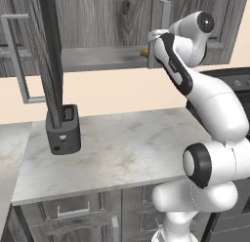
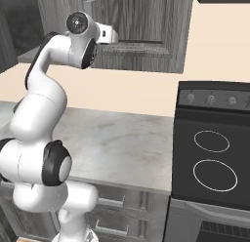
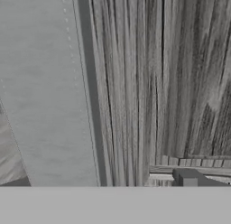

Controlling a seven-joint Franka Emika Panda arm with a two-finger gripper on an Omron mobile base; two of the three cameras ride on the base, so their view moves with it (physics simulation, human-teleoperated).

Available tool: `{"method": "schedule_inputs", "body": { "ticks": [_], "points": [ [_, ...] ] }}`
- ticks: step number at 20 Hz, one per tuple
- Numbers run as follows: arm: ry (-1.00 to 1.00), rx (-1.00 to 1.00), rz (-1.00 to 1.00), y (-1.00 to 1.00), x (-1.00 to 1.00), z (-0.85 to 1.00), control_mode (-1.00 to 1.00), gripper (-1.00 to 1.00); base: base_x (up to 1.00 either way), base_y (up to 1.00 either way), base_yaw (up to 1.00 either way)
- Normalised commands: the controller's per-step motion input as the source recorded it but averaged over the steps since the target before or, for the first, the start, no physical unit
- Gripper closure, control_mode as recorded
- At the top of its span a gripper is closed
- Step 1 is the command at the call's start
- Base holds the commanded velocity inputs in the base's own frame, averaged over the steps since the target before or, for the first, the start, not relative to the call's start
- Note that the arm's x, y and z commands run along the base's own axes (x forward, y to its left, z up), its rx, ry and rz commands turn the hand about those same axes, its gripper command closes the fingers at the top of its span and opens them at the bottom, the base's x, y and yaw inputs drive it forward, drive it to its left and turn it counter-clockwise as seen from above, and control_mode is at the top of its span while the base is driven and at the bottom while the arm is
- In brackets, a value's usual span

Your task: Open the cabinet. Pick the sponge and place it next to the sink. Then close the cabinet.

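The dark grey wood-grain wall cabinet (image 1: 97,21) stands open, its left door (image 1: 51,55) swung outward. The small yellow sponge (image 1: 144,52) sits on the shelf beside the wrist. With the pincer spread wide, reaching in could nudge the sponge deeper or clip the door.

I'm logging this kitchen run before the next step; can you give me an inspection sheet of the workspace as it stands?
Surface: pale marbled counter, mostly bare.
Job's things: cabinet is open, its left door swung out edge-on toward the base; a small yellow sponge peeks out on the shelf beside the arm's wrist.
Clutter: black toaster on the counter's left part.
Grippers: the gripper is raised at the cabinet opening, hidden behind the wrist in the base views; open, holding nothing that shows.
Cables: nothing seen.
Surroundings: black stove right of the counter; low cabinets below.
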Motion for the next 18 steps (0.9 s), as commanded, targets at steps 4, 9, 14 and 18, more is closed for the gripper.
{"method": "schedule_inputs", "body": {
  "ticks": [4, 9, 14, 18],
  "points": [
    [-0.05, 0.00, 0.00, 0.08, 0.23, -0.27, -1.00, -1.00, 0.00, 0.00, 0.00],
    [0.00, 0.00, 0.00, 0.03, 0.00, 0.00, -1.00, 1.00, 0.00, 0.00, 0.00],
    [0.00, 0.00, 0.00, 0.00, 0.00, 0.00, -1.00, 1.00, 0.00, 0.00, 0.00],
    [0.00, 0.00, 0.00, -0.14, 0.00, 0.00, -1.00, 1.00, 0.00, 0.00, 0.00]
  ]
}}
